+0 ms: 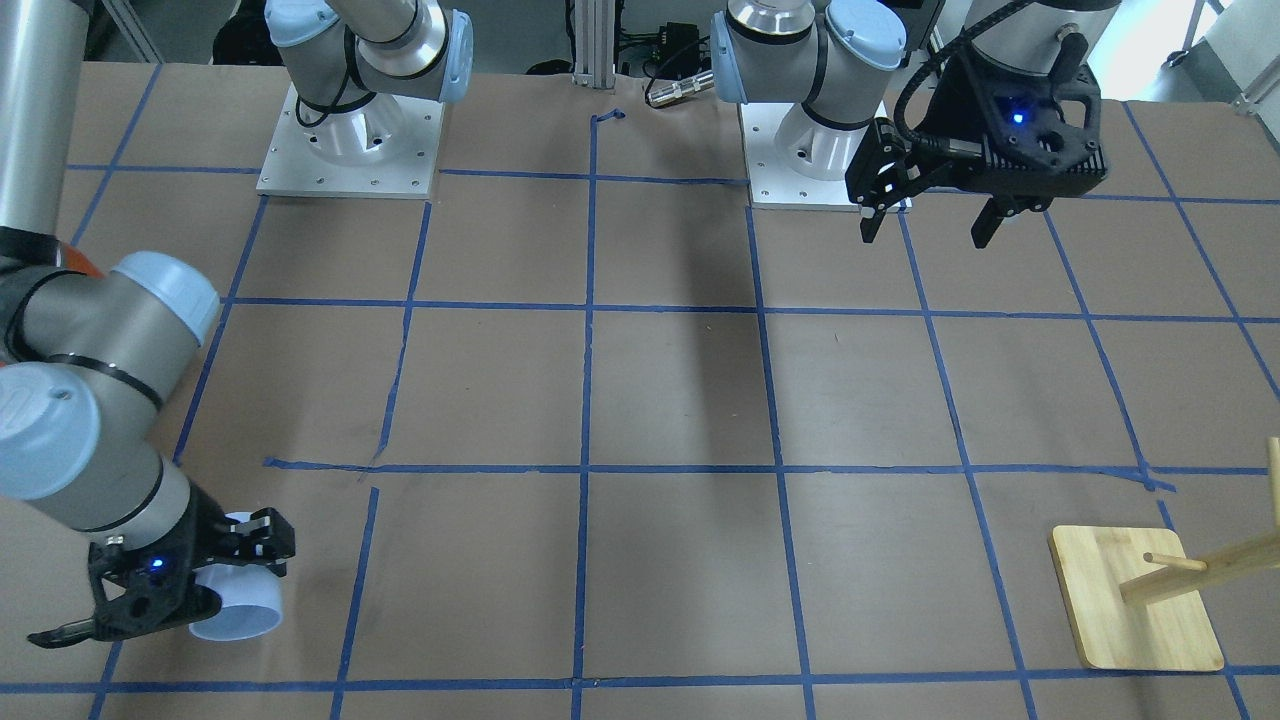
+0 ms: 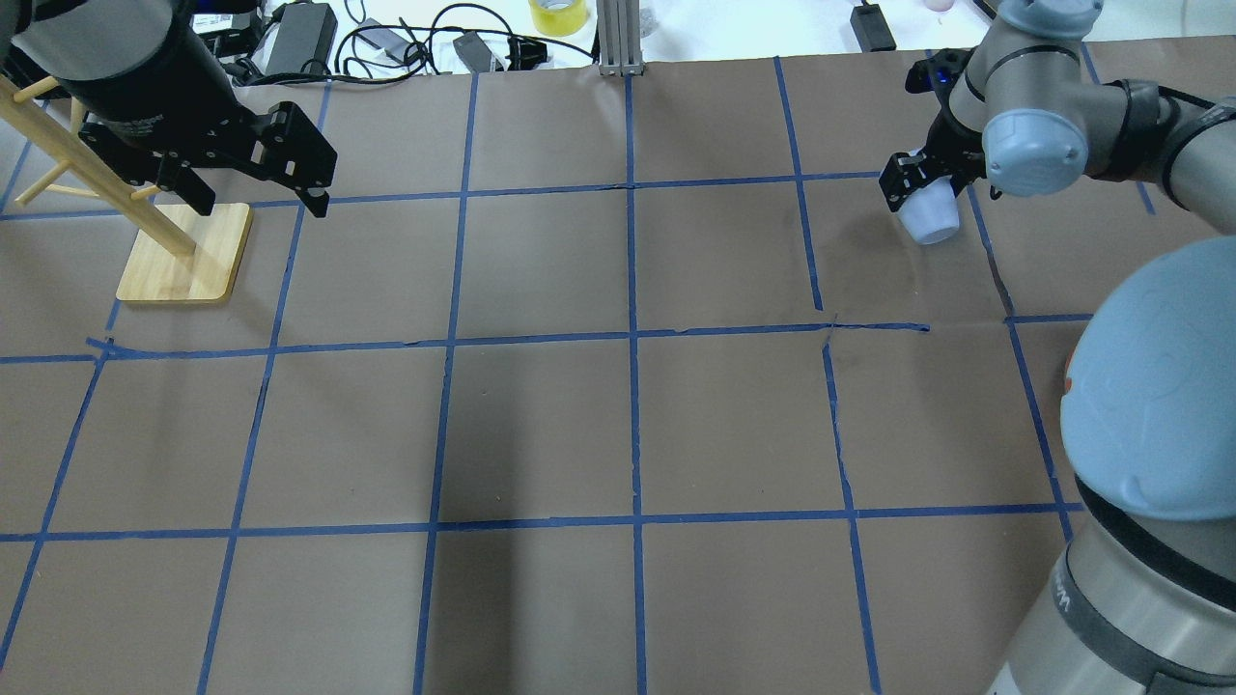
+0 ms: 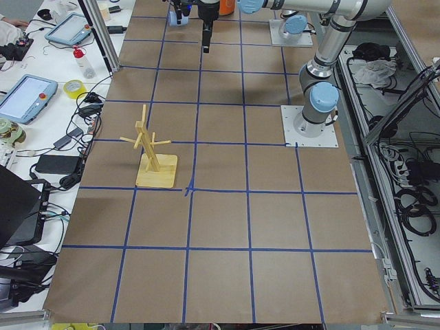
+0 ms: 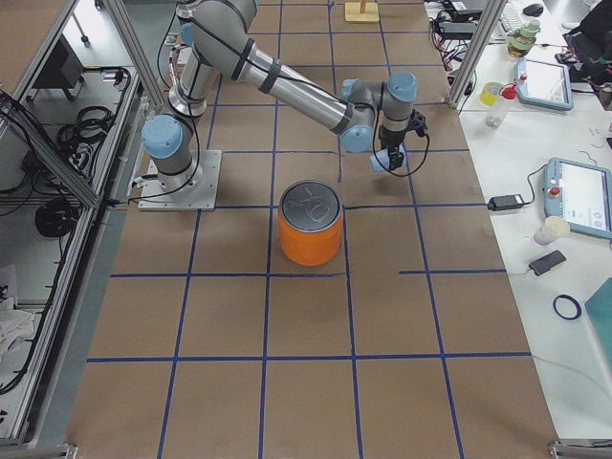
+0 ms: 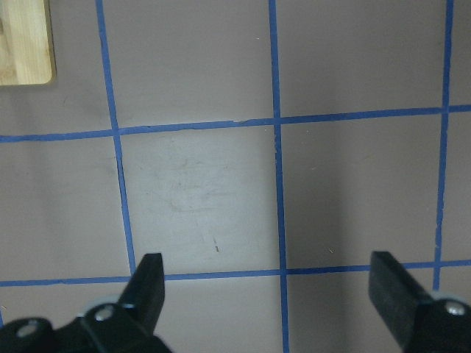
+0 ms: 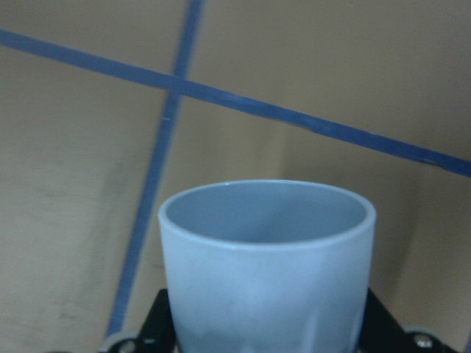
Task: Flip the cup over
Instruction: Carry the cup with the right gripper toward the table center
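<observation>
The pale blue-white cup (image 1: 243, 606) is at the table's far right corner, held between the fingers of my right gripper (image 1: 205, 575). In the overhead view the cup (image 2: 930, 220) hangs tilted below the right gripper (image 2: 922, 185). In the right wrist view the cup (image 6: 265, 265) fills the lower middle, its open rim pointing away from the wrist, with the gripper (image 6: 266, 332) shut on its lower body. I cannot tell whether it touches the table. My left gripper (image 2: 259, 201) is open and empty, held high near the wooden stand; its fingertips (image 5: 149, 283) show over bare paper.
A wooden peg stand (image 2: 183, 256) on a square base sits at the far left, but at the lower right in the front view (image 1: 1135, 600). A large orange can (image 4: 311, 225) with a silver top stands near the right arm. Blue tape (image 2: 632, 333) grids the brown table.
</observation>
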Tool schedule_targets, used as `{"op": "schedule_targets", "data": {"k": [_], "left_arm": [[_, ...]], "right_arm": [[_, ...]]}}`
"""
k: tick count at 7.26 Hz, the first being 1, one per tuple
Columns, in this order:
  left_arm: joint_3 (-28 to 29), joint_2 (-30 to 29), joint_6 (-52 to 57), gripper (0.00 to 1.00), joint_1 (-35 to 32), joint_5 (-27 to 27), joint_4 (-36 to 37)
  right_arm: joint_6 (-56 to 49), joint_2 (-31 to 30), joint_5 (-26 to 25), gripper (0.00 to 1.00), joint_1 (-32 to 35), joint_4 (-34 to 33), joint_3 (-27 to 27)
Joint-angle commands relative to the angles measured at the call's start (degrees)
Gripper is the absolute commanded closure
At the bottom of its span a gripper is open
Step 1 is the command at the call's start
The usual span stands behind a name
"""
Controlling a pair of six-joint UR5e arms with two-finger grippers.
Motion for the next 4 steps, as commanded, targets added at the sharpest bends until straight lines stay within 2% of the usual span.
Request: {"op": "schedule_targets", "data": {"k": [1, 4], "left_arm": [[-0.3, 0.2, 0.0, 0.0, 0.0, 0.0, 0.0], [-0.3, 0.5, 0.3, 0.0, 0.0, 0.0, 0.0]], "right_arm": [[-5.0, -2.6, 0.4, 0.29, 10.2, -0.4, 0.6], [-15.3, -1.8, -0.3, 0.29, 21.1, -4.4, 0.5]]}}
